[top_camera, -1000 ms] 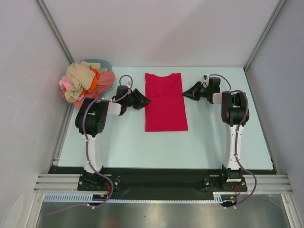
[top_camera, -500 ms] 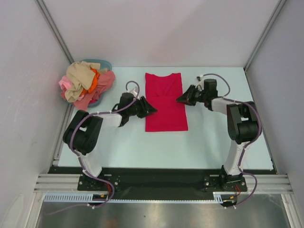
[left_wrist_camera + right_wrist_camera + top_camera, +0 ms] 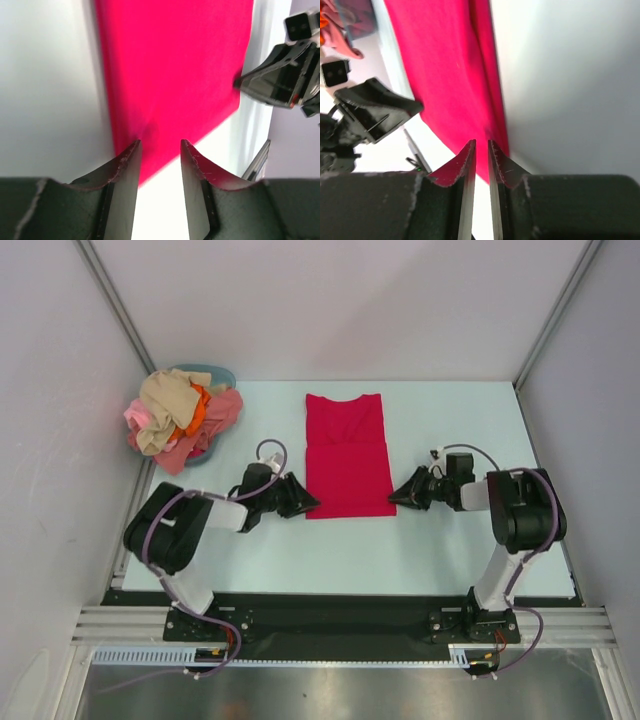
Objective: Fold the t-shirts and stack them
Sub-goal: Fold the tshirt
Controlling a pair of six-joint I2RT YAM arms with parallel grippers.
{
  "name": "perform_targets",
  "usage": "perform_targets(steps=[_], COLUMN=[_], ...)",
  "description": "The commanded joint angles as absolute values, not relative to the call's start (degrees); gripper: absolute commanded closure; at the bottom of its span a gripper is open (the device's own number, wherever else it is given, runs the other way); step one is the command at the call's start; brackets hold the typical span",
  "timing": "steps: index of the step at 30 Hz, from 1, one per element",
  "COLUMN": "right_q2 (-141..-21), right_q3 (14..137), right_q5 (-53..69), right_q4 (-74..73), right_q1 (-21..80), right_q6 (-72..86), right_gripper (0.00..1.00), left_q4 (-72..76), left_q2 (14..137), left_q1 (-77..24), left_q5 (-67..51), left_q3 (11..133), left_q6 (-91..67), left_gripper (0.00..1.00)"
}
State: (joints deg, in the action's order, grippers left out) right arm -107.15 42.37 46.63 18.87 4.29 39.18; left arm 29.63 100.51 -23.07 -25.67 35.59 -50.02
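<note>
A crimson-red t-shirt (image 3: 346,455) lies flat in the middle of the table, folded into a long rectangle. My left gripper (image 3: 311,506) sits low at its near-left corner, jaws open; in the left wrist view (image 3: 159,145) the corner of the red cloth (image 3: 170,65) lies just past the fingertips. My right gripper (image 3: 393,501) sits low at the near-right corner, jaws open by only a narrow gap with nothing between them (image 3: 481,142); the red cloth (image 3: 445,65) lies just beyond. The other t-shirts, beige, pink and orange, are heaped at the back left (image 3: 178,418).
The heap rests on a light-blue tub (image 3: 216,372) in the back-left corner. Grey walls and metal frame posts enclose the table. A black rail (image 3: 340,615) runs along the near edge by the arm bases.
Both grippers have moved from the shirt's middle sides toward me to its near corners. The right jaws have widened slightly. The shirt has not moved.
</note>
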Motion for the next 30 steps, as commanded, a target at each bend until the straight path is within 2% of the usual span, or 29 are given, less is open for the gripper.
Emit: perform_targets(steps=[1,6,7,8,9,10,14,19,27,30], right_q2=[-100.74,-90.54,-89.05,-87.12,-82.84,-80.88,-71.38,-64.17,-64.86,-68.37], right_q3=[39.38,40.25,40.43,39.73,39.03,38.24,29.04,20.14,14.51,13.36], right_q5=[42.89,40.70,39.74,36.07,33.69,31.31,20.25,5.93,-11.94,-13.80], right_q4=[12.41,8.62,6.96,6.25,5.46,3.71,6.76,14.14,23.36,26.27], right_q1=[3.86,7.81,8.08,8.26,8.17,7.65,8.69,15.10,26.10,27.07], right_q6=[32.87,34.10,34.45,35.32,35.85,36.73,46.73,61.25,69.87,73.90], right_gripper=[0.79,0.79,0.76,0.62,0.56,0.53,0.45,0.35,0.40,0.42], left_q4=[22.94,18.82,17.50,15.49,15.64,15.82,24.14,30.40,44.81,41.68], left_q2=[93.71,86.41,83.79,82.28,80.61,78.59,70.50,71.89,83.05,85.78], left_q1=[-23.37,-24.08,-24.08,-24.08,-24.08,-24.17,-27.06,-33.92,-36.82,-36.83], left_q5=[-24.96,-24.44,-23.30,-21.90,-19.54,-18.21,-9.25,-0.10,4.82,6.15], left_q3=[31.91,31.73,31.64,31.38,29.46,28.14,19.35,12.57,10.55,11.50], left_q6=[-46.41,-47.89,-48.25,-48.86,-51.13,-52.72,-64.49,-80.49,-95.70,-100.43], left_gripper=[0.56,0.55,0.54,0.53,0.50,0.43,0.32,0.37,0.46,0.50])
